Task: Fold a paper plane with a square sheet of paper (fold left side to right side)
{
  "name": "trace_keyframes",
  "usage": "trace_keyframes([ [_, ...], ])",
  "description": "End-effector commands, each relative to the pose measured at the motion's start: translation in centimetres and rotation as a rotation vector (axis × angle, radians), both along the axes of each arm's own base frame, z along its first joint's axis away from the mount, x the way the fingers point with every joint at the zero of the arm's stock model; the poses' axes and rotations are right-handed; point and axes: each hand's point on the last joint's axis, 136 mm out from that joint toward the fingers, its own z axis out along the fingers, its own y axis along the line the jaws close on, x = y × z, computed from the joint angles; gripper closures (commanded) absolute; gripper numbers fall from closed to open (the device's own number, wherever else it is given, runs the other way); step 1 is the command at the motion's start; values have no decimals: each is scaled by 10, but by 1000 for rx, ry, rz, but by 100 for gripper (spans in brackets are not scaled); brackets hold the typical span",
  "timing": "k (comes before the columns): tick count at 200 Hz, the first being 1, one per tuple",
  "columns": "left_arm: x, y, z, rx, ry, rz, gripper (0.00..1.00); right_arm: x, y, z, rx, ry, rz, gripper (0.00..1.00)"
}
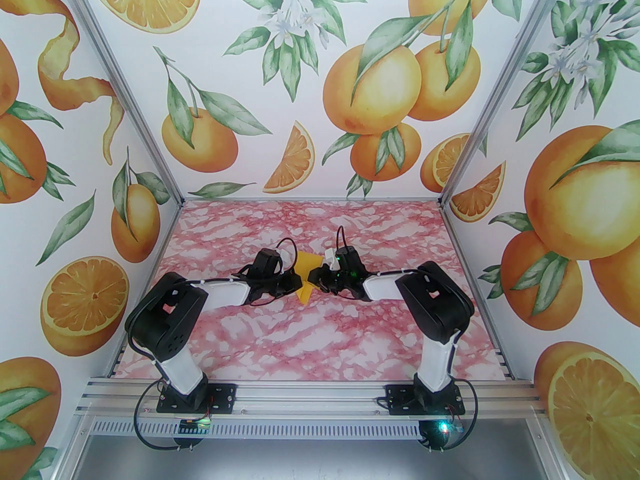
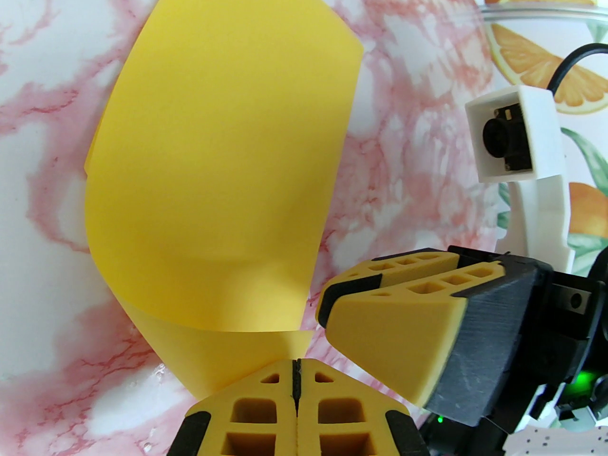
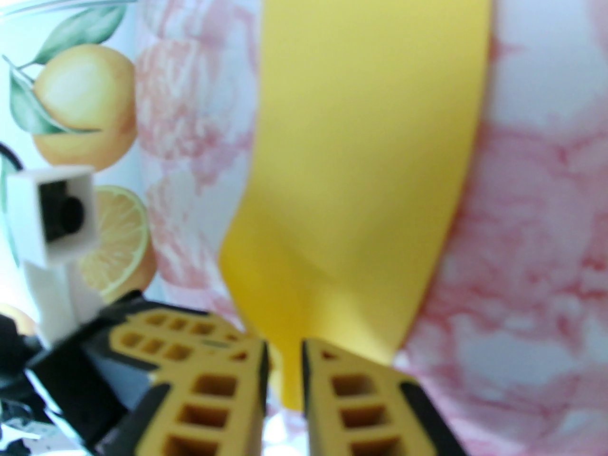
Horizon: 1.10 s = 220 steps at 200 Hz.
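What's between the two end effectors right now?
The square sheet of paper, curled upward, sits between the left end effector and right end effector, seen in the top external view.

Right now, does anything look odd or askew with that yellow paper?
Yes: the square sheet of paper is doubled over but puffy, its fold a loose, uncreased curl. The left gripper pinches its near edge; the right gripper stands slightly open around it.
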Motion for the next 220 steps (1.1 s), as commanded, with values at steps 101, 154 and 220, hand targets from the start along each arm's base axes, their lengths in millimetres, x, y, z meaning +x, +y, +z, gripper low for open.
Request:
trace_keyframes([
  [101,1,-3,8,-35,-24,-6,100,-6,6,-11,20,31,25,79],
  [154,1,-3,9,-38,-26,-7,100,-5,7,-7,19,20,27,97],
  [220,-1,-3,17,-37,-39,-26,100,4,-3,-5,-6,1,4,100],
])
